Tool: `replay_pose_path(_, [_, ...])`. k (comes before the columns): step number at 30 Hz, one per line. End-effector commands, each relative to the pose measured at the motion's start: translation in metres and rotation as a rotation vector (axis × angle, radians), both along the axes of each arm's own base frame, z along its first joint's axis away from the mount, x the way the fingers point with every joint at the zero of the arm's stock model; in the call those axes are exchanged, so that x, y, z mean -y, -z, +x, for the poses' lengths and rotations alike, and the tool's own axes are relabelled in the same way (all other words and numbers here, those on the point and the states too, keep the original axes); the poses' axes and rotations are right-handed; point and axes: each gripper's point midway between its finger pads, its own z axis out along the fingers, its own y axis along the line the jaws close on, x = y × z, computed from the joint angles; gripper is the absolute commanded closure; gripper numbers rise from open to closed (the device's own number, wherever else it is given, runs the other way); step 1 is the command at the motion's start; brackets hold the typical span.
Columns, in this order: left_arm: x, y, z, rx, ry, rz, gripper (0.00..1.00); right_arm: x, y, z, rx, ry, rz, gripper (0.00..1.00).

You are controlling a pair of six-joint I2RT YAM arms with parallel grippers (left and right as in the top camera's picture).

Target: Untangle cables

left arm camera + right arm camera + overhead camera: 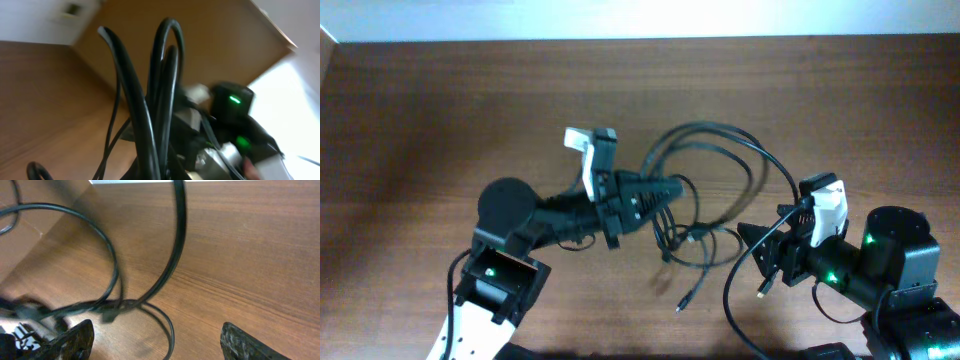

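Observation:
The cables (pixel 712 140) are thin black cords looping across the middle of the wooden table, with a knot of strands and plugs (pixel 692 240) and one loose plug end (pixel 685 300) trailing toward the front. My left gripper (pixel 672 188) is shut on several strands at the left side of the tangle. In the left wrist view these strands (pixel 150 115) rise blurred right in front of the camera. My right gripper (pixel 757 252) is open and empty just right of the tangle. In the right wrist view its fingers (pixel 160 345) are wide apart, with cable loops (pixel 170 275) lying ahead of them.
The wooden table (pixel 440 110) runs to a pale wall edge at the back. The right arm's own thicker cord (pixel 730 300) curves along the front beside its base.

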Motion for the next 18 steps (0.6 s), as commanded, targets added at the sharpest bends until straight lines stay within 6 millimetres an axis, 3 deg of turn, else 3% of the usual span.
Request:
replay_pose_path(1, [-0.029, 0.024, 0.045, -0.142, -0.264, 0.051, 1.0, -0.006, -0.012, 0.001, 0.05, -0.034, 0.02, 0.18])
replay_pose_path(4, [-0.029, 0.028, 0.043, -0.157, -0.248, 0.059, 1.0, -0.011, -0.032, 0.007, 0.142, -0.061, 0.046, 0.15])
replay_pose_path(6, [-0.027, 0.029, 0.039, -0.161, -0.224, 0.062, 1.0, -0.023, -0.043, 0.0, 0.194, -0.153, 0.075, 0.15])
replay_pose_path(9, [-0.039, 0.04, 0.057, -0.222, -0.353, 0.075, 1.0, -0.023, -0.04, -0.001, 0.179, -0.153, 0.073, 0.14])
replay_pose_path(11, [-0.024, 0.037, 0.036, -0.214, -0.213, 0.075, 1.0, -0.014, -0.043, 0.01, 0.213, -0.086, 0.04, 0.09])
replay_pose_path(12, [-0.016, 0.036, 0.023, -0.208, -0.141, 0.077, 1.0, -0.01, -0.047, 0.016, 0.239, -0.056, 0.028, 0.01])
replay_pose_path(16, [-0.005, 0.034, 0.005, -0.198, -0.036, 0.081, 1.0, 0.003, -0.042, 0.031, 0.24, 0.033, -0.021, 0.01])
replay_pose_path(18, [-0.004, 0.034, 0.0, -0.158, -0.009, 0.093, 1.0, 0.001, -0.038, 0.034, 0.218, 0.022, -0.016, 0.01])
